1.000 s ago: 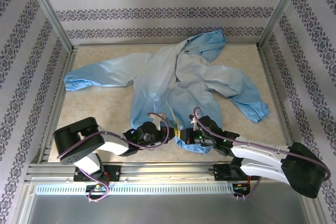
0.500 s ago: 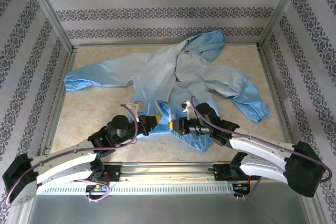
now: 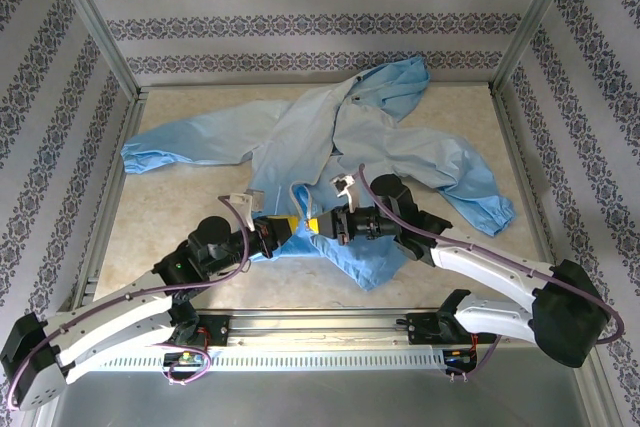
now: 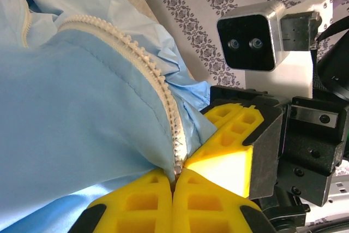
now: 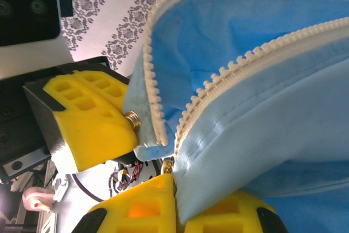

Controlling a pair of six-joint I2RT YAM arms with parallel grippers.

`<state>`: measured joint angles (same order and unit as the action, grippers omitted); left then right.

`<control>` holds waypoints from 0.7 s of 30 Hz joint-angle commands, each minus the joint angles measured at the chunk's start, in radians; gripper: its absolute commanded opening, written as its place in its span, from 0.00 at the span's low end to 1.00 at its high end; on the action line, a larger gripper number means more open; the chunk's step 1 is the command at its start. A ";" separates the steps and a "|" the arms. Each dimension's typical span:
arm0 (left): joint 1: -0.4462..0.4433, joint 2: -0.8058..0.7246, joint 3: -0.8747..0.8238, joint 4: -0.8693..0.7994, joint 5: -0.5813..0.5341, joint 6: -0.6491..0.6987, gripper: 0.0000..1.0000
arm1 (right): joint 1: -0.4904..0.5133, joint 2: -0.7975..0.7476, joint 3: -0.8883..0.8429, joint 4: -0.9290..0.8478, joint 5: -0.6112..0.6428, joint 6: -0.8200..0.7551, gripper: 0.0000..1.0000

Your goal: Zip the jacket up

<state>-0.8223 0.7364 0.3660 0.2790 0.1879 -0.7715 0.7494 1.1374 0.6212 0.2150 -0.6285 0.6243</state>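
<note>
left claw [image 4: 174, 177] clamped on jacket [image 3: 300, 137] zipper edge | right claw [image 5: 175, 181] clamped on opposite edge

Light blue cloth on a beige counter, yellow at the middle

The jacket [image 3: 330, 147] is a shiny light blue, deeper blue at the hood toward one o'clock and in the folds, and its zipper strip [image 4: 163, 88] is pale cream with whitish teeth. The counter [image 3: 190, 217] is pale beige with faint marbling. The left pincer [image 4: 173, 175] and the right pincer [image 5: 174, 181] have bright yellow fingers in black mounts. The arms [image 3: 110, 322] are white with black joints and carry thin purple cables [image 3: 245, 232]. A wrist camera housing [image 4: 256, 34] is silver with a black face. The walls [image 3: 300, 22] at nine, twelve and three o'clock are white with bands of grey-violet floral ornament, and the frame [image 3: 93, 22] is silver metal.
</note>
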 commanded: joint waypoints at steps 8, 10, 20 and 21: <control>0.015 0.042 -0.010 0.178 0.029 -0.042 0.00 | -0.049 -0.041 -0.089 0.278 -0.089 0.029 0.00; 0.019 0.056 -0.006 0.192 0.039 -0.044 0.00 | -0.056 -0.043 -0.093 0.296 -0.098 0.028 0.00; 0.056 0.054 -0.027 0.267 0.090 -0.079 0.00 | -0.067 -0.025 -0.114 0.381 -0.135 0.045 0.00; 0.058 0.051 -0.029 0.276 0.099 -0.085 0.00 | -0.066 -0.022 -0.120 0.397 -0.140 0.052 0.00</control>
<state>-0.7803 0.8032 0.3527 0.4561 0.2417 -0.8280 0.6891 1.1179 0.5205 0.5030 -0.7246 0.6624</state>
